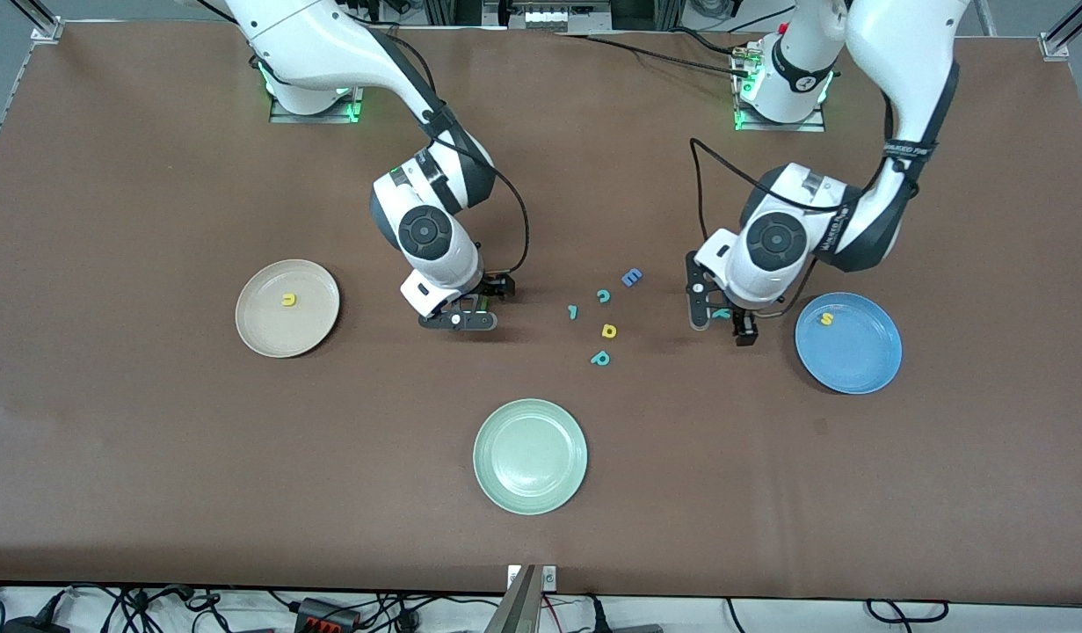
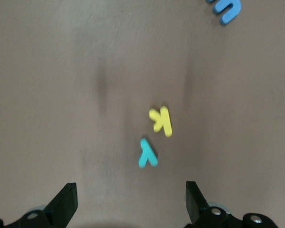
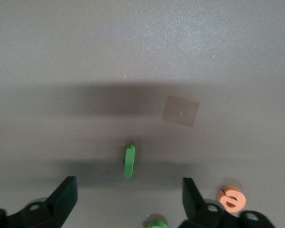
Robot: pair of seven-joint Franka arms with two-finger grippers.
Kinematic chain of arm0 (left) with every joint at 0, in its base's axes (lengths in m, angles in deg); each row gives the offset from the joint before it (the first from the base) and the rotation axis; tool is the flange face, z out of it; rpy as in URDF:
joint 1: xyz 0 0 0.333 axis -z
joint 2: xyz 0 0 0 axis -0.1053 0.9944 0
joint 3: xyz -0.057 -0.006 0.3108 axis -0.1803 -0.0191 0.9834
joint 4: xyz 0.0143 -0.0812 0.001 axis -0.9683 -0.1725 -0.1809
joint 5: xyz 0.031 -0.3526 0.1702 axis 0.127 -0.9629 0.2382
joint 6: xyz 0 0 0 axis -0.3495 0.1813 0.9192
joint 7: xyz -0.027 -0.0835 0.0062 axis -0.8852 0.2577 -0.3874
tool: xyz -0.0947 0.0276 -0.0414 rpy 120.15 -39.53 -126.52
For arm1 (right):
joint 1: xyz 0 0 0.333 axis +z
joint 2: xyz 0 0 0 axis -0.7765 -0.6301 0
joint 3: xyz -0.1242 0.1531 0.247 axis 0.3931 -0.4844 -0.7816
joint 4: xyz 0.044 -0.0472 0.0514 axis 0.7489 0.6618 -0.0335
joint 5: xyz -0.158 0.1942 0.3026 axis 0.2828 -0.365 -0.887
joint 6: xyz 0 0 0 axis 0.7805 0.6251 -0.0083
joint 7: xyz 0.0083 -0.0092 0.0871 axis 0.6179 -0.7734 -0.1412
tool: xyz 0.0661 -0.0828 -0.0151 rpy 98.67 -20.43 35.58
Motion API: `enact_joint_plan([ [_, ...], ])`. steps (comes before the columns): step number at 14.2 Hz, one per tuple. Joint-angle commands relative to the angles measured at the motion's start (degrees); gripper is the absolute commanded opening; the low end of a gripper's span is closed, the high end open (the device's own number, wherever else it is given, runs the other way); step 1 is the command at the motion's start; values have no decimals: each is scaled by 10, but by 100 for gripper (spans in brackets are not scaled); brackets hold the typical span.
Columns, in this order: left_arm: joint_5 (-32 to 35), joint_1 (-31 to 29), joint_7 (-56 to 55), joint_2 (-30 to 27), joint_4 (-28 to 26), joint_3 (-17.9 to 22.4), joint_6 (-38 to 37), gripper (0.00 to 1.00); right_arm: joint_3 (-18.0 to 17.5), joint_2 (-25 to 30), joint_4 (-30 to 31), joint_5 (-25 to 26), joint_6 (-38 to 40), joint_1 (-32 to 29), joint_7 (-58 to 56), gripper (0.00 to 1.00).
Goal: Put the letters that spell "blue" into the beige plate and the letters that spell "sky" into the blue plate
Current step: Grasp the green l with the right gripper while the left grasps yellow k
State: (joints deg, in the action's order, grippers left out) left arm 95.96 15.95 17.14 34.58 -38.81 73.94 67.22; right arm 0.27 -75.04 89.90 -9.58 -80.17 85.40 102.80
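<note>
The left gripper (image 1: 723,322) hung low over the table between the scattered letters and the blue plate (image 1: 857,360), its fingers (image 2: 64,204) spread wide with nothing between them. In the left wrist view the yellow k (image 2: 161,120) and the teal y (image 2: 146,153) lay on the cloth just beside each other, ahead of the open fingertips and apart from them. The yellow s (image 1: 826,319) already lay in the blue plate.

The right gripper (image 1: 467,309) hung low over the table between the beige plate (image 1: 272,338) and the scattered letters, fingers (image 3: 64,197) likewise apart and empty. The green l (image 3: 129,161) lay on the table between the lines of the two fingers, just ahead of their tips. The orange e (image 3: 230,198) sat close beside one finger, and the edge of the green b (image 3: 156,223) showed between the fingers. The yellow u (image 1: 287,300) lay in the beige plate.
</note>
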Motion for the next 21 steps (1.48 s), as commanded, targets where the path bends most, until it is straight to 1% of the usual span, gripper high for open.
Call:
enact_joint_plan([
  [1, 18, 14, -3, 19, -3, 2, 30, 94, 9, -18, -18, 23, -2, 14, 26, 83],
  [2, 17, 26, -3, 23, -3, 2, 33, 86, 9, -23, -26, 38, 0, 17, 49, 78],
  [3, 17, 24, -4, 27, -2, 2, 34, 69, 8, -29, -34, 56, 0, 17, 78, 77],
  [4, 17, 23, -4, 28, -3, 2, 35, 64, 8, -35, -42, 68, 0, 18, 95, 76],
  [5, 17, 24, -5, 29, -4, 2, 34, 64, 8, -41, -44, 73, 0, 19, 101, 72],
  [6, 18, 24, -7, 29, -7, 1, 34, 64, 8, -43, -46, 73, 0, 23, 102, 71],
  [7, 18, 22, -7, 29, -14, 1, 36, 64, 8, -46, -46, 72, 1, 24, 103, 66],
  [8, 18, 22, -7, 27, -20, 1, 44, 64, 8, -47, -47, 72, 1, 24, 107, 62],
  [9, 18, 22, -7, 26, -32, 1, 56, 64, 8, -47, -48, 69, 1, 24, 112, 60],
  [10, 18, 23, -7, 26, -44, 1, 79, 64, 8, -47, -51, 68, 2, 23, 112, 55],
  [11, 18, 21, -7, 27, -56, 1, 100, 64, 8, -47, -51, 71, 3, 23, 110, 54],
  [13, 17, 21, -7, 29, -61, 1, 113, 64, 8, -47, -51, 72, 4, 22, 107, 46],
  [14, 18, 22, -7, 29, -61, 1, 113, 63, 8, -47, -51, 72, 4, 21, 106, 40],
  [15, 18, 22, -7, 31, -61, 1, 114, 62, 8, -47, -51, 71, 4, 20, 106, 28],
  [16, 18, 22, -7, 38, -61, 1, 117, 62, 8, -47, -51, 69, 4, 20, 106, 23],
  [17, 18, 22, -7, 40, -61, 1, 123, 60, 8, -47, -51, 68, 4, 19, 107, 23],
  [18, 18, 22, -7, 43, -61, 1, 126, 54, 8, -47, -51, 68, 4, 19, 107, 23],
  [19, 18, 23, -7, 44, -61, 1, 126, 51, 8, -47, -51, 67, 4, 19, 107, 23],
  [20, 18, 24, -6, 47, -60, 1, 126, 45, 8, -47, -51, 66, 4, 19, 108, 23],
  [21, 17, 22, -6, 50, -57, 1, 126, 33, 8, -47, -51, 66, 4, 19, 109, 22],
])
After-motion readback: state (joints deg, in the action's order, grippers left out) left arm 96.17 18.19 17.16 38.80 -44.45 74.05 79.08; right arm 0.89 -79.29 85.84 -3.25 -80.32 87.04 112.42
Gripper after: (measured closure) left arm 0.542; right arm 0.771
